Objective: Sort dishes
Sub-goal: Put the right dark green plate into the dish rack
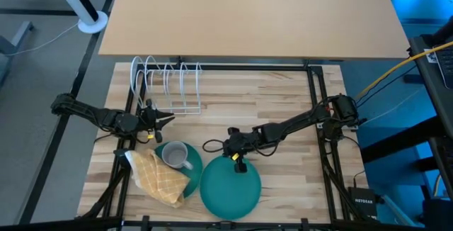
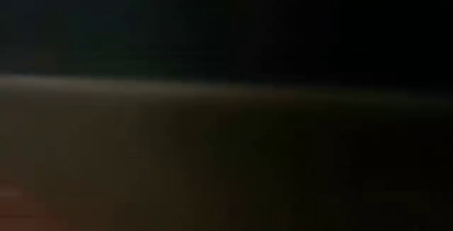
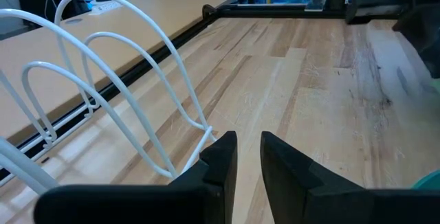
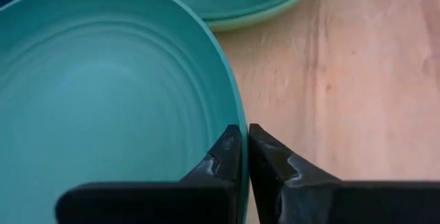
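Observation:
A large teal plate (image 1: 230, 188) is near the table's near edge, and it fills the left half of the right wrist view (image 4: 103, 93). My right gripper (image 1: 238, 161) is shut on its far rim. A lighter green plate (image 1: 185, 178) lies to its left. On that plate stand a small grey mug (image 1: 174, 155) and a yellow checked cloth (image 1: 159, 179). My left gripper (image 1: 164, 120) hovers beside the near end of the white wire rack (image 1: 166, 82). Its fingers (image 3: 223, 159) stand a narrow gap apart with nothing between them. The low view is dark. My right gripper (image 4: 244, 133) pinches the teal plate's far rim (image 4: 236, 117) between its two fingers. One finger is over the plate's inner side and one is outside the rim. The fingers come from above, slanting from the table's far right. Whether the rim is lifted off the table I cannot tell.
The wire rack's hoops (image 3: 130, 80) stand close to my left gripper. Bare wooden table (image 1: 283, 96) stretches between the rack and the right arm. A second, lighter tabletop (image 1: 248, 18) lies beyond the far edge.

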Robot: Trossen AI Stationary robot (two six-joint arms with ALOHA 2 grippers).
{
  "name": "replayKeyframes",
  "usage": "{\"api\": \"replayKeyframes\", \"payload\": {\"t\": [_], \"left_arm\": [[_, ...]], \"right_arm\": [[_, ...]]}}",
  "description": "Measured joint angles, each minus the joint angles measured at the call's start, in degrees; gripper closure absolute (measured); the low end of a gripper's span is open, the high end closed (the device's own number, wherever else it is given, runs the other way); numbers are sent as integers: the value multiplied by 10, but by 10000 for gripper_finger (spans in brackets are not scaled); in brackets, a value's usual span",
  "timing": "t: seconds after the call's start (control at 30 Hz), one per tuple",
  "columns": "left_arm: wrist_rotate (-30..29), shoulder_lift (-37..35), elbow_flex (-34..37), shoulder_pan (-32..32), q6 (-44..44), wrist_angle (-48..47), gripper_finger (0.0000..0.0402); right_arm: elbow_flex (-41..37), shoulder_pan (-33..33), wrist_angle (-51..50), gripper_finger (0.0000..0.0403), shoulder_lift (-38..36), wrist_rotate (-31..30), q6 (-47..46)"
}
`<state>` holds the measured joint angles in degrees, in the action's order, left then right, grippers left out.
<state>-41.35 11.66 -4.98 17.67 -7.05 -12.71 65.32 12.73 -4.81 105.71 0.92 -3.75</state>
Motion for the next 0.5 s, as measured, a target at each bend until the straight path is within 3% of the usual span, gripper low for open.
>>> {"api": "replayKeyframes", "payload": {"t": [0.27, 0.5], "left_arm": [[0, 0, 0, 0, 0, 0, 343], [0, 0, 0, 0, 0, 0, 343]], "right_arm": [[35, 0, -106, 385, 0, -110, 25], [35, 0, -151, 379, 0, -119, 23]]}}
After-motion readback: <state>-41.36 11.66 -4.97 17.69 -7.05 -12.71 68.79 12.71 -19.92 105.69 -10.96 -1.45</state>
